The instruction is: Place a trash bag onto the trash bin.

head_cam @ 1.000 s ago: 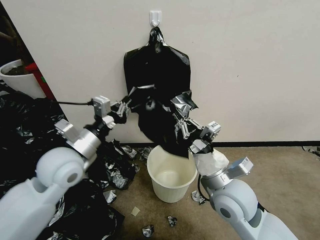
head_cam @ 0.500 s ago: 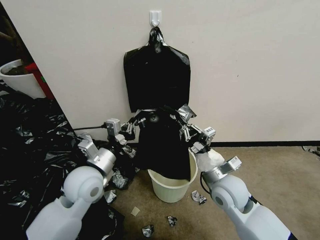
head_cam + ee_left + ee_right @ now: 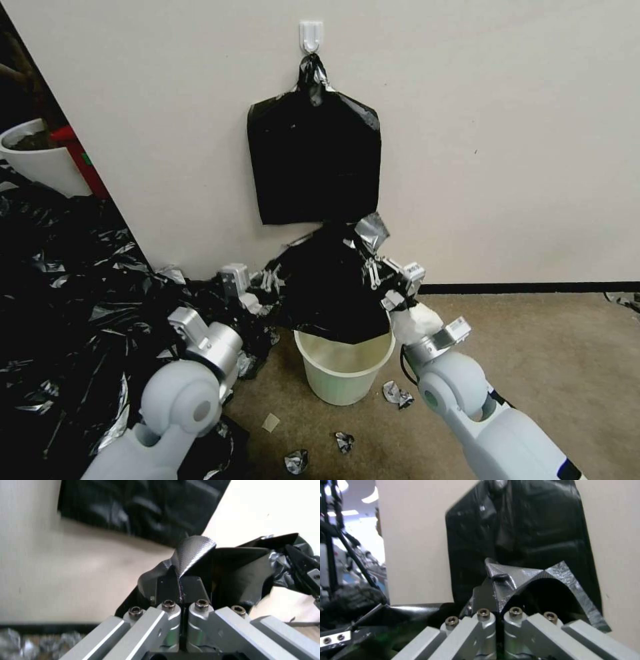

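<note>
Bag (image 3: 330,293) hangs stretched between my two claws, its lower edge just over the bin (image 3: 343,363) on the floor. My left claw (image 3: 180,585) pinches one edge, my right claw (image 3: 496,592) pinches the other. Bag stack (image 3: 313,160) hangs on wall hook (image 3: 311,35) behind; bag pile (image 3: 60,280) lies left.

Even, soft indoor light fills the head view, with silvery glare on the trash bag (image 3: 330,293). The wall (image 3: 500,133) looks straight near the edges. Both wrist views are blurred; bright ceiling lights (image 3: 370,497) flare.
</note>
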You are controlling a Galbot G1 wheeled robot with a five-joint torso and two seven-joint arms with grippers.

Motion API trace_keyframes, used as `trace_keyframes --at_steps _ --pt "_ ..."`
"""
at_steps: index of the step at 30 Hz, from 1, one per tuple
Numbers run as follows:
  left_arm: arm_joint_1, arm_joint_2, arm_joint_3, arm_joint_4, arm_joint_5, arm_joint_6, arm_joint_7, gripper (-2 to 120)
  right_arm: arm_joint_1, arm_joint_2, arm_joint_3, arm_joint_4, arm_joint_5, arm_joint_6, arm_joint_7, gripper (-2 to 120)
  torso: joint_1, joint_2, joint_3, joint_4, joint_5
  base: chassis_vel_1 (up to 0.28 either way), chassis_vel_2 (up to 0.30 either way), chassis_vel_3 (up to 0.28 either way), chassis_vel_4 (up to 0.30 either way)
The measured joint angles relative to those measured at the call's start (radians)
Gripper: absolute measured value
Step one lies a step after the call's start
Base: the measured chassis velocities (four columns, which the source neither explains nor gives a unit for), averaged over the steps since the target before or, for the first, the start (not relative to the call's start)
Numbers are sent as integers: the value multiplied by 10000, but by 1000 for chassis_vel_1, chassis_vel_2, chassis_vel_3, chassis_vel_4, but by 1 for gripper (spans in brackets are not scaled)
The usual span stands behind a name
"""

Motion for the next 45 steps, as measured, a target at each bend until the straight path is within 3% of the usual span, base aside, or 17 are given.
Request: trace_keyframes --at_steps 11,18,22,23,28,29,31,32,34,37,45 --pt "346 -807 506 639 131 261 -383 0 -292 -81 -265 -578 -835 77 356 0 0 0 0 0 1 0 0 0 0" --pt "457 -1506 864 1225 436 21 -727 0 -514 -313 -309 -656 -1211 -36 853 0 0 -1 1 -1 1 0 0 0 0" --pt "645 -1974 1076 1425 951 -331 -934 0 -905 -776 -290 -12 -1113 -847 1505 0 0 -1 0 -1 0 0 0 0 0" --pt "750 -2033 1121 1404 1354 -489 -1061 0 -1095 -1016 -314 357 -947 -1478 1964 0 0 -1 -1 -1 0 0 0 0 0" --pt "1172 -1684 1194 725 2251 -300 -1678 0 -1541 -1595 -683 1997 432 -3755 4033 0 0 -1 0 -1 0 0 0 0 0" --pt "1172 -1684 1194 725 2251 -300 -1678 0 -1541 -1595 -683 1997 432 -3755 4033 0 0 -1 0 -1 0 0 0 0 0" --pt "1392 -1337 1231 150 2279 397 -2257 0 -1600 -1765 -910 2853 1406 -4934 5165 0 -1 -1 0 1 0 0 0 0 0" --pt "1392 -1337 1231 150 2279 397 -2257 0 -1600 -1765 -910 2853 1406 -4934 5165 0 -1 -1 0 1 0 0 0 0 0" --pt "1455 -970 1373 -319 2199 1045 -2771 0 -1604 -1978 -1108 3529 2229 -5994 6099 0 -1 -1 0 1 -1 0 0 0 0" --pt "1391 -625 1564 -622 1998 1569 -3227 0 -1622 -2250 -1318 3944 2535 -6663 6608 0 -1 0 0 1 0 0 0 0 0" --pt "1096 143 2214 -844 1789 2269 -3817 0 -1803 -3657 -1867 3857 1548 -6347 5831 0 -1 -1 0 0 0 0 0 0 0"
